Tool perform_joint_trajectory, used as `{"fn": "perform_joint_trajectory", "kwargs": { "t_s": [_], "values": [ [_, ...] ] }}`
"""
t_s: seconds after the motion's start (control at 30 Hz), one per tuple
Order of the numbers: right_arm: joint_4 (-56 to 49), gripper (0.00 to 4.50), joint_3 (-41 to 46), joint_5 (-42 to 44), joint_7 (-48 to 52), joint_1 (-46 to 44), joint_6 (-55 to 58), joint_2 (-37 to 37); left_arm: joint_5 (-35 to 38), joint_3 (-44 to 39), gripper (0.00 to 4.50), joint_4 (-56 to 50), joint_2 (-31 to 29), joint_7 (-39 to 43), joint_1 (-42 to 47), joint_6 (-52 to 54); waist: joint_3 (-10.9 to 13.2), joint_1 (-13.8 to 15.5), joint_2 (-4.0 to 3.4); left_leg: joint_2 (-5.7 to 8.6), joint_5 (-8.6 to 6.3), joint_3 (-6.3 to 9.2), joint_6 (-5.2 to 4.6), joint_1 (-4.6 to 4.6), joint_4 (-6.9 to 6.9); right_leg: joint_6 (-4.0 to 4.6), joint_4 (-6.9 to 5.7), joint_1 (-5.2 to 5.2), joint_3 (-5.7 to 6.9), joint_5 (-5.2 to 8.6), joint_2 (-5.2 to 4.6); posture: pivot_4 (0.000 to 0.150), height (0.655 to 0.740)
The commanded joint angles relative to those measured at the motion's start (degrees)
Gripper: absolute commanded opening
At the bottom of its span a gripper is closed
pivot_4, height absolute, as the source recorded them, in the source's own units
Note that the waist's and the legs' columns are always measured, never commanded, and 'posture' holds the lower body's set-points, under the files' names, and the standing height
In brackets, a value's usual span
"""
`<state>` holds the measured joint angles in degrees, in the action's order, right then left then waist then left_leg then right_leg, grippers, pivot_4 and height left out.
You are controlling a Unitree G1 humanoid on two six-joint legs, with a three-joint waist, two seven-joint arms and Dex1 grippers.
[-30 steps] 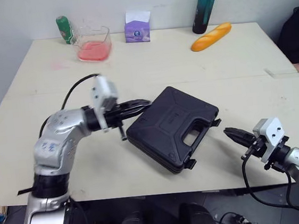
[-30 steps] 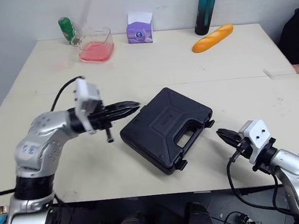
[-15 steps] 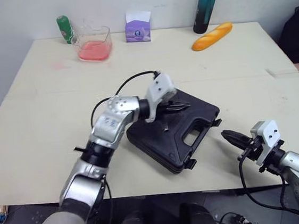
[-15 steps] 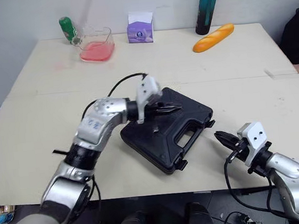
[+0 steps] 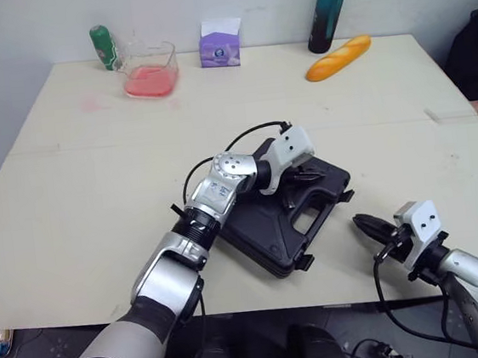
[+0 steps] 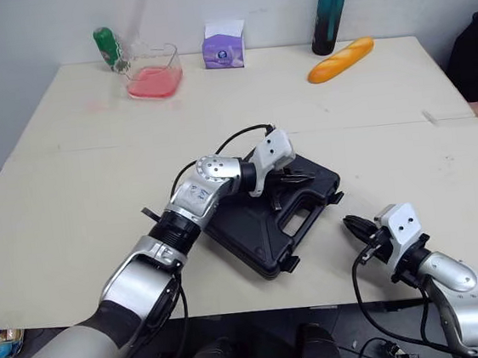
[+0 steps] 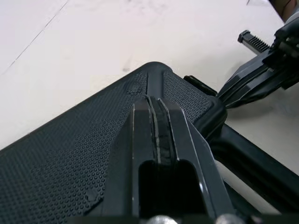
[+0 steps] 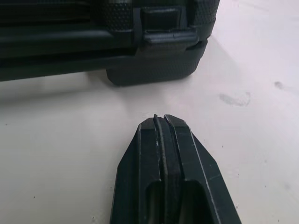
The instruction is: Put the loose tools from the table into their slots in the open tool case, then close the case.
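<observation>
Left wrist view, left gripper (image 7: 156,105): fingers pressed together, empty, tip over the lid of the black textured plastic tool case (image 7: 70,177).
Right gripper (image 8: 159,122): fingers together, empty, low over the beige table (image 5: 94,186), near a case latch (image 8: 161,25).
Case: shut, lying diagonally, near-middle of table.

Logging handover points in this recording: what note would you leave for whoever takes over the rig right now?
Left gripper: fingers shut, holding nothing, tips on or just above the lid of the tool case.
Right gripper: fingers shut, holding nothing, low over the table, pointed at a corner latch of the case, apart from it.
Done: the case lid is down.
Left: confirm the latches; I cannot tell whether they are snapped shut.
</observation>
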<state>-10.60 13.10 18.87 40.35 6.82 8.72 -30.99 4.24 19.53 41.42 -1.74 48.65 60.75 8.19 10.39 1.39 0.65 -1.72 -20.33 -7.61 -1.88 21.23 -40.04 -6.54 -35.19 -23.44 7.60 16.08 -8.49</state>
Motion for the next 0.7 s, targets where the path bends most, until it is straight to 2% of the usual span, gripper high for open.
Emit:
{"fn": "perform_joint_trajectory", "kwargs": {
  "t_s": [0.03, 0.33, 0.5, 0.7],
  "values": [
    [-0.2, 0.08, -0.3, -0.7, -0.8, -0.5, -1.3, 0.3, -2.0, 1.0, 0.00, 4.9, 1.8, 2.1, -1.4, -2.1, 0.0, 0.0, -0.02, 0.00, 0.00, 0.01, -0.01, -0.01, 0.00, 0.00, 0.03, 0.02, 0.01, 0.00, -0.01, 0.150, 0.7400],
    [-0.4, 0.08, -1.4, -0.6, -2.1, -3.6, -0.4, 0.8, -9.1, 5.1, 0.00, 8.3, -0.5, 0.6, -6.3, 5.3, -1.1, -0.1, -0.03, -0.03, -0.05, 0.09, -0.07, -0.18, 0.03, 0.00, 0.15, 0.23, 0.08, 0.00, -0.01, 0.150, 0.7400],
    [-0.1, 0.08, -1.8, -0.8, -2.2, -5.3, 0.2, 0.4, -9.6, 4.7, 0.00, 9.2, -0.4, -0.2, -7.4, 6.5, -1.7, -0.3, 0.02, -0.15, -0.38, 0.25, -0.20, -0.90, 0.14, 0.09, 0.45, 1.06, 0.22, 0.05, 0.01, 0.150, 0.7400],
    [-0.1, 0.08, -2.1, -1.1, -2.3, -7.7, 1.4, 0.0, -9.1, 4.2, 0.00, 8.5, -0.3, 0.1, -7.3, 7.4, -2.0, -0.2, -0.02, -0.27, -0.51, 0.25, -0.09, -0.98, 0.14, 0.23, 0.45, 1.11, 0.14, 0.13, -0.03, 0.150, 0.7400]
  ]
}}
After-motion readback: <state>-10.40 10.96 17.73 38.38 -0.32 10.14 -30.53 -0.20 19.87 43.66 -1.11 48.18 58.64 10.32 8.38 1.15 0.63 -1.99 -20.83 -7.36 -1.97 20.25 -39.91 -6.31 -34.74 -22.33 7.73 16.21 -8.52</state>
